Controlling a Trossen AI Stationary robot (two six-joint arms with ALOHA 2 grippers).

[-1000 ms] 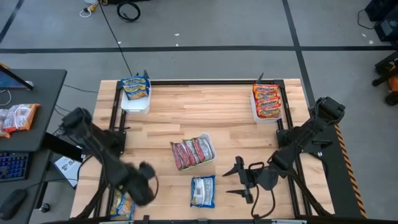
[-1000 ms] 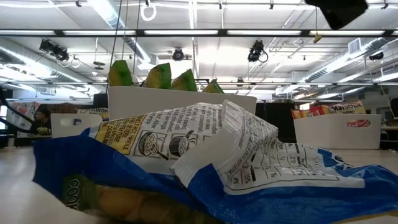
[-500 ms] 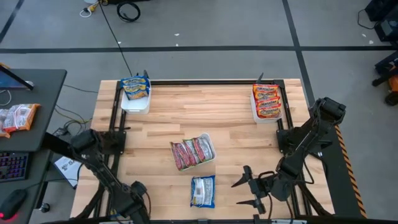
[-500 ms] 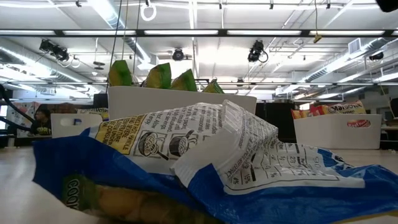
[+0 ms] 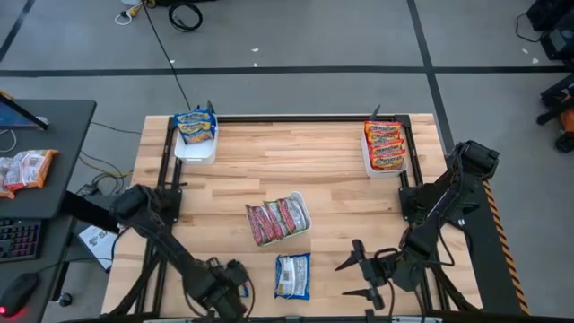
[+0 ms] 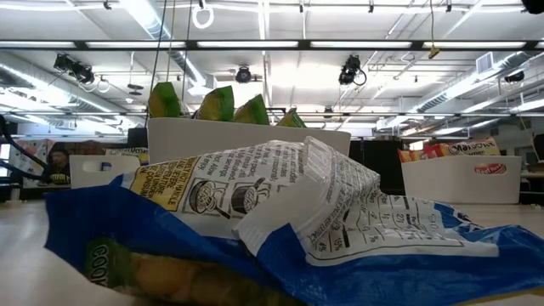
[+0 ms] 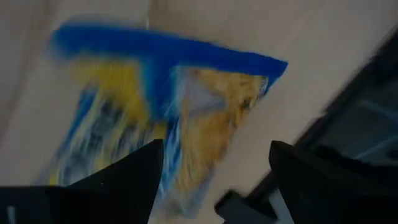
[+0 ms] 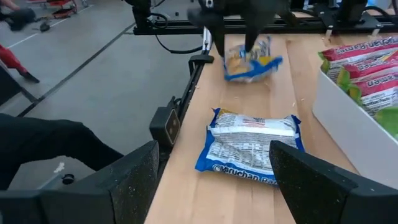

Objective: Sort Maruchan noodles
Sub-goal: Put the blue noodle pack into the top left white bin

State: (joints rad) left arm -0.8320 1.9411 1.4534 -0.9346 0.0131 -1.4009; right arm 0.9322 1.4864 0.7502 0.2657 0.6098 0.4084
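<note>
Left gripper [image 5: 235, 289] hangs low at the table's near edge in the high view, jaws spread and empty, just beside a blue packet [image 5: 293, 275]; the right gripper [image 5: 362, 274] waits spread on that packet's far side. The left wrist view shows another blue-yellow packet [image 7: 155, 118] directly beneath the fingers [image 7: 134, 180], not yet gripped. Best to straddle its middle before closing. From the right wrist view, it lies beyond the nearer one.
</note>
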